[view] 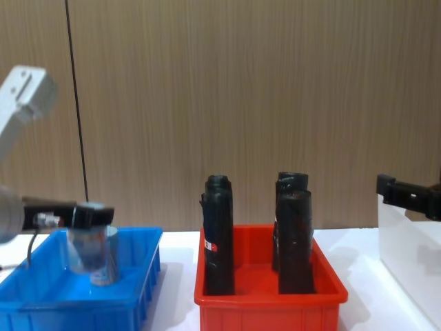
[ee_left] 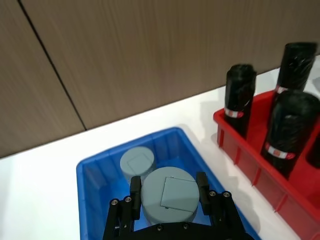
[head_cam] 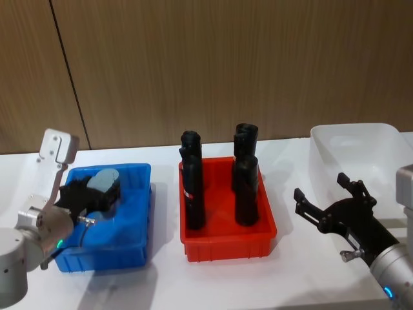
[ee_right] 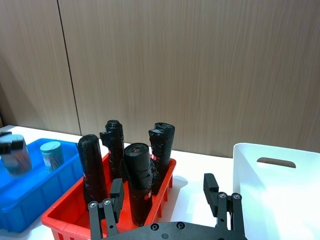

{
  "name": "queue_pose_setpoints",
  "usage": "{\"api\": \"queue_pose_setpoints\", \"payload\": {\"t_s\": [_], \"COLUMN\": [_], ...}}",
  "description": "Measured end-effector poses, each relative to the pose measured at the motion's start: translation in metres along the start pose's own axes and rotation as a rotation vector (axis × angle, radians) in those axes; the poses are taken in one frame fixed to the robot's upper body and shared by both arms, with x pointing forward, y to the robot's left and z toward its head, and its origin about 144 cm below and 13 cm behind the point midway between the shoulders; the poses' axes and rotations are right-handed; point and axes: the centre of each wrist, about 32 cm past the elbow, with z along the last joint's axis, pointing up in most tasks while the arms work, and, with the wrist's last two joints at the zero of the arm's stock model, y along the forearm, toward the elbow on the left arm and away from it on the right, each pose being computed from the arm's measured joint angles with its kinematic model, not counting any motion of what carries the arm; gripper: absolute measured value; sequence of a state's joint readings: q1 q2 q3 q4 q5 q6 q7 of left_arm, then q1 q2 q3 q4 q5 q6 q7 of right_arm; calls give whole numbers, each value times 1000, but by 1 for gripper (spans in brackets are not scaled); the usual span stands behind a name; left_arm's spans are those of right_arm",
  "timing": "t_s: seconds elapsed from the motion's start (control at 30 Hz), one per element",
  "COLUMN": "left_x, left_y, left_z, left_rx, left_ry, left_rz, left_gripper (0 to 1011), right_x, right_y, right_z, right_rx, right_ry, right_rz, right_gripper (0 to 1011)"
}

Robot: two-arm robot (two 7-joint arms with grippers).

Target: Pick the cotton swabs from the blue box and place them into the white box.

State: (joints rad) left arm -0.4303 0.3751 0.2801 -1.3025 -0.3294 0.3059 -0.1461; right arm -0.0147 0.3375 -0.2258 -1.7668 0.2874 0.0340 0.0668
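Blue plastic walls ring the action: the blue box (head_cam: 106, 256) sits near the surface's (head_cam: 161, 287) left edge, and the left hand (ee_left: 168, 187) reaches into it, its fingers (ee_left: 202, 184) pressed against opposite sides of one jar of cotton swabs (ee_left: 167, 204) just below the grey lid. The chest view shows that jar upright and low between the box walls; whether its base is off the box floor I cannot tell. A second jar (ee_left: 136, 161) stands close behind it, toward the box's far wall. The white box (head_cam: 387, 152) waits at the surface's right edge. Between the two boxes, in the middle of the surface, sits a red bin (head_cam: 226, 247) with tall black rolls (head_cam: 193, 194) standing in it. The right hand (head_cam: 321, 188) hovers near the front right corner, just in front of the white box, with its fingers spread and nothing in them. The lift looks to be only starting, and the trouble lies ahead. The smooth round jar is held high up, so a quick swing could let it twist or slip. A low path across would clip the rolls, which rise well above their bin and look easy to topple. The white box's tall wall also calls for height before release. The idle right hand stands close to the drop route. A careless rise could nudge the second jar.
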Motion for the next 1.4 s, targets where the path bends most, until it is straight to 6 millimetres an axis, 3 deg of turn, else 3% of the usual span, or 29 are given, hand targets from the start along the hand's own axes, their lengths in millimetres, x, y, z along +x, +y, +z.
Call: {"api": "queue_pose_setpoints", "payload": {"t_s": [0.73, 1.4], "left_x": [-13, -41], "left_y": [25, 17], "left_z": [56, 90], "left_rx": [-187, -261], "left_ry": [-38, -10], "left_rz": [-259, -533], "left_gripper": [665, 665], "right_x": [0, 0], "right_y": [0, 0], "right_z": [0, 0], "right_rx": [0, 0], "right_ry": [0, 0], "right_rz": [0, 0], "right_gripper": [1001, 1001]}}
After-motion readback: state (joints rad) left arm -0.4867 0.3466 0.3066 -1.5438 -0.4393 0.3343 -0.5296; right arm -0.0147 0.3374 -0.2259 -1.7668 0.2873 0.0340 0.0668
